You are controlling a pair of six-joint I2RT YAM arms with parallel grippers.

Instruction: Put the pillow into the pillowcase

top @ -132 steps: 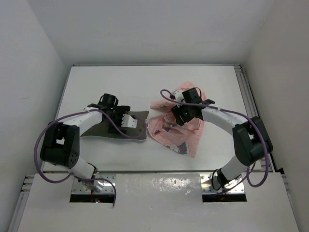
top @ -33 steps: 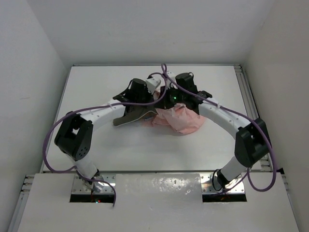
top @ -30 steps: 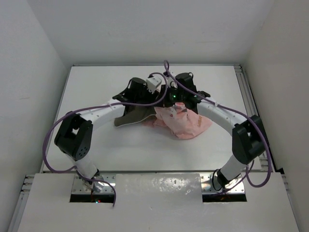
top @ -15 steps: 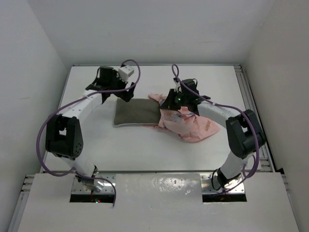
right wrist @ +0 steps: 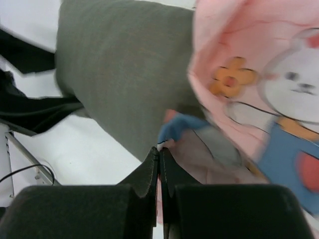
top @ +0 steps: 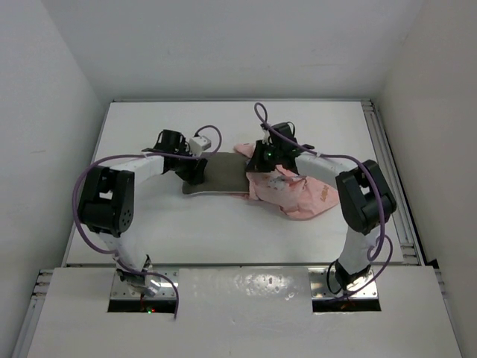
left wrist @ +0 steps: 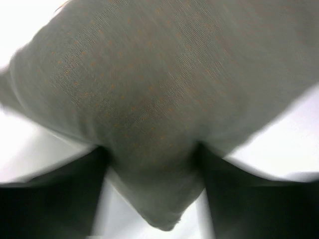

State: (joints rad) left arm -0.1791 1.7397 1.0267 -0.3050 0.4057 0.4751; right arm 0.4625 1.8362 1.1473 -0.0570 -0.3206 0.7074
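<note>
The olive-grey pillow (top: 222, 173) lies flat on the worktop (top: 164, 224) near the centre of the frame, its length running left to right. Its right end sits under the edge of the rumpled pink, rabbit-printed pillowcase (top: 302, 192), which spreads toward the lower right.

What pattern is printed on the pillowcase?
The pillowcase is pink, printed with cartoon rabbits, an orange flower and blue figures; it shows clearest in the right wrist view.

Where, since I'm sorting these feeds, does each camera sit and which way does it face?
Top external: fixed above and behind the bases, looking down on the table; both arms show whole.
Left wrist: on that wrist, close over the pillow; the left gripper straddles a corner.
Right wrist: on that wrist, facing the pillowcase edge; the right gripper, shut, pinches it.
Shared: all three show the pillow.
</note>
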